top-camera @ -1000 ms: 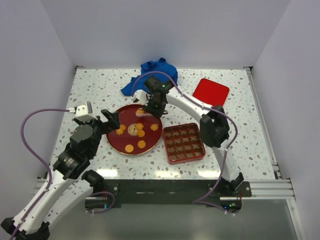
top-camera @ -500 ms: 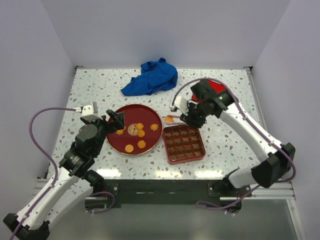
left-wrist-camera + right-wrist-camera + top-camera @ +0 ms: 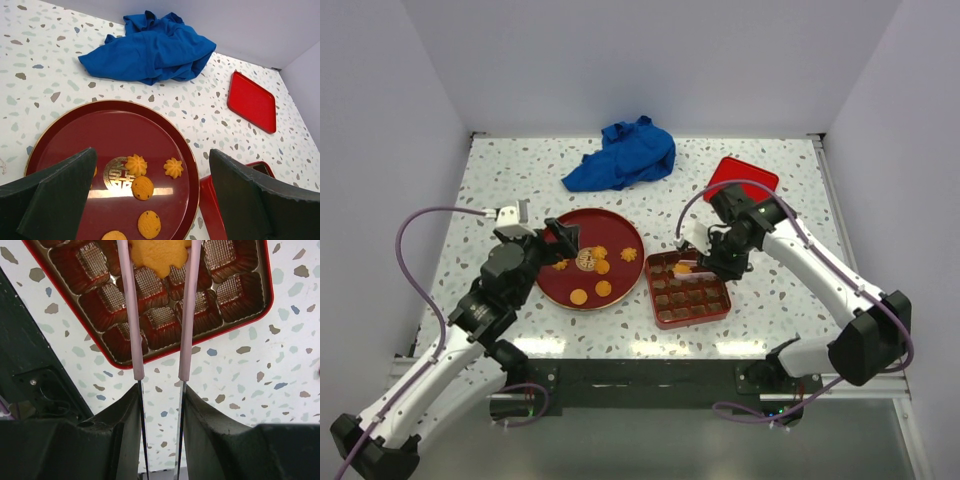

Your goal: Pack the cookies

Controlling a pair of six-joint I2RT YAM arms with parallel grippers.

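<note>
1. Right wrist view: the right gripper (image 3: 160, 400) is closed on pink-tipped tongs (image 3: 131, 315), whose prongs pinch a lobed orange cookie (image 3: 160, 257) over the compartments of the red tray (image 3: 100, 305).
2. Seven other cookies (image 3: 142, 187) lie on the dark red plate (image 3: 100, 135), around its gold emblem (image 3: 116, 175).
3. The left gripper (image 3: 152, 192) hangs over the plate's left part, jaws wide apart, holding nothing.
4. A blue cloth (image 3: 625, 155) and a red lid (image 3: 742, 180) lie farther back on the speckled table (image 3: 500, 180).
</note>
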